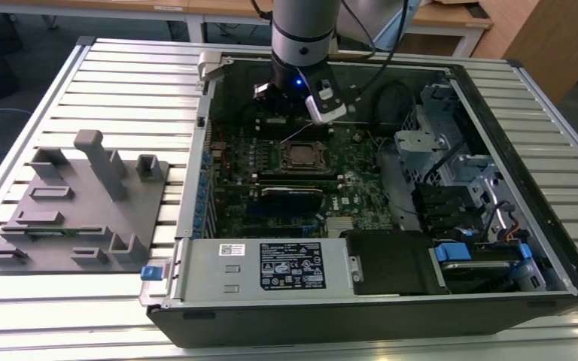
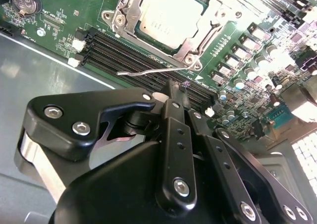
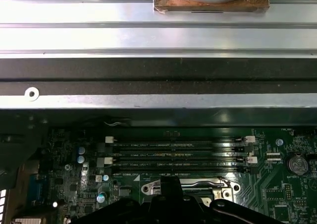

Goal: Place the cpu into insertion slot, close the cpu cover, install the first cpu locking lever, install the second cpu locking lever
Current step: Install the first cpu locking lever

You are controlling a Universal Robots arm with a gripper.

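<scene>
Already seated: cpu (image 2: 166,16) flat in slot (image 1: 304,156) near board (image 2: 59,35) middle, cover (image 2: 131,21) down over its edges. Chip is pinned but, by my judgement, not yet locked. One lever (image 2: 148,71) stands free, thin wire slanting out over memory slots (image 2: 124,53) beside slot's edge, unlatched. Gripper (image 2: 173,87) fingers drawn together, nothing visibly between them, tip just beside lever's mid-span. Closed probably to push wire as blunt point rather than pinch it. Contact with lever: cannot tell.
</scene>
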